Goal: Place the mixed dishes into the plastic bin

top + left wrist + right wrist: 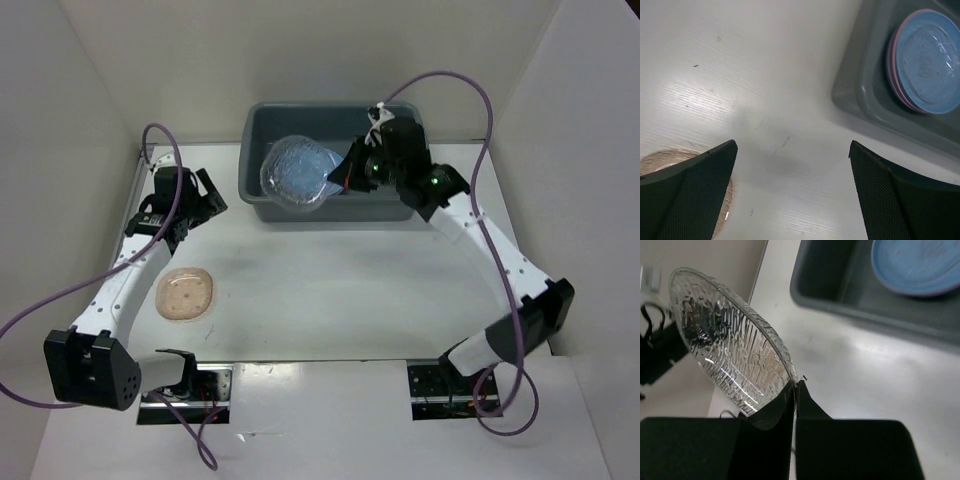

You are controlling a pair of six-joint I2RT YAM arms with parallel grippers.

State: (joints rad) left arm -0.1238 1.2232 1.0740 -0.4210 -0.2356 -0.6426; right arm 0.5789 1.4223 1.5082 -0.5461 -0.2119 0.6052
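Observation:
My right gripper (795, 385) is shut on the rim of a clear textured dish (730, 340), which it holds tilted on edge. From above, this clear dish (295, 172) hangs over the left part of the grey-blue plastic bin (262, 118), with the right gripper (345, 176) beside it. Inside the bin (860, 90) a blue plate (927, 60) lies on a pink one. A peach squarish plate (186, 294) rests on the table at the left. My left gripper (792, 146) is open above bare table, between that plate and the bin.
White walls close in the table at the back and on both sides. The bin (840, 287) stands at the back middle. The left arm's purple cable loops out over the left edge.

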